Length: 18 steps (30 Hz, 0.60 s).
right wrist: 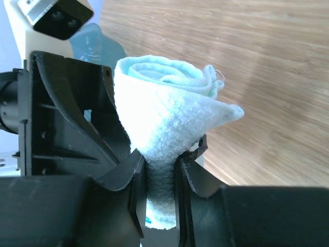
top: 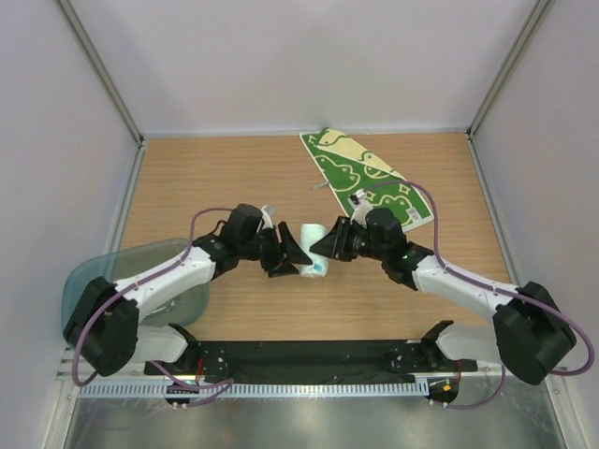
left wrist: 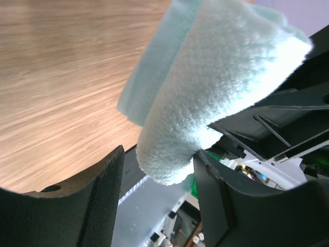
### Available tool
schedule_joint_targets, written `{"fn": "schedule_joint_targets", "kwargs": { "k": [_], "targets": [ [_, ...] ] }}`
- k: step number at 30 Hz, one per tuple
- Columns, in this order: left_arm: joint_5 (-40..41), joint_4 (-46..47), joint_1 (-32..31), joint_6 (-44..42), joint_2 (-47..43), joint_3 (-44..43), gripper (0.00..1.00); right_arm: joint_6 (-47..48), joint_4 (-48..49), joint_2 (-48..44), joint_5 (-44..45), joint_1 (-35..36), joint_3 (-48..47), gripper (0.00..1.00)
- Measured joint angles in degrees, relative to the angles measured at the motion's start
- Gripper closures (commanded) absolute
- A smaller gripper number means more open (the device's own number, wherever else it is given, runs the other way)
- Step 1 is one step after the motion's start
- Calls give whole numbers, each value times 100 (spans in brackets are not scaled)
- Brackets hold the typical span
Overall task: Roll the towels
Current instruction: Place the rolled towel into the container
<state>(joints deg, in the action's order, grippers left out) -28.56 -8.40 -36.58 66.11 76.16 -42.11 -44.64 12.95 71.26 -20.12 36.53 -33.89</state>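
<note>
The pale mint-blue towel (top: 313,245) is rolled into a short tube and held above the table's middle. My right gripper (top: 329,245) is shut on it; in the right wrist view its fingers (right wrist: 136,180) pinch the lower part of the roll (right wrist: 164,113). My left gripper (top: 292,254) is open at the roll's other side. In the left wrist view the roll's end (left wrist: 205,87) hangs between its spread fingers (left wrist: 97,206). The green towel with cream patches and white doodles (top: 365,178) lies flat at the back right, untouched.
A translucent teal-grey bin (top: 89,285) sits at the near left beside the left arm, and shows in the right wrist view (right wrist: 97,43). White walls enclose the wooden table (top: 206,178). A black rail (top: 309,360) runs along the near edge.
</note>
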Motion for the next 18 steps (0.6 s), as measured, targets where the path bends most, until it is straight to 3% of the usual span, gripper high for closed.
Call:
{"fn": "schedule_joint_targets", "kwargs": {
  "k": [7,18],
  "targets": [
    [400,-654,-4,-413,-931,-651,39,90,-887,-796,24,0,-686,93],
    [577,-1001,-4,-933,-1578,-1211,33,-98,-1215,-1259,-79,0,-944,93]
  ]
}}
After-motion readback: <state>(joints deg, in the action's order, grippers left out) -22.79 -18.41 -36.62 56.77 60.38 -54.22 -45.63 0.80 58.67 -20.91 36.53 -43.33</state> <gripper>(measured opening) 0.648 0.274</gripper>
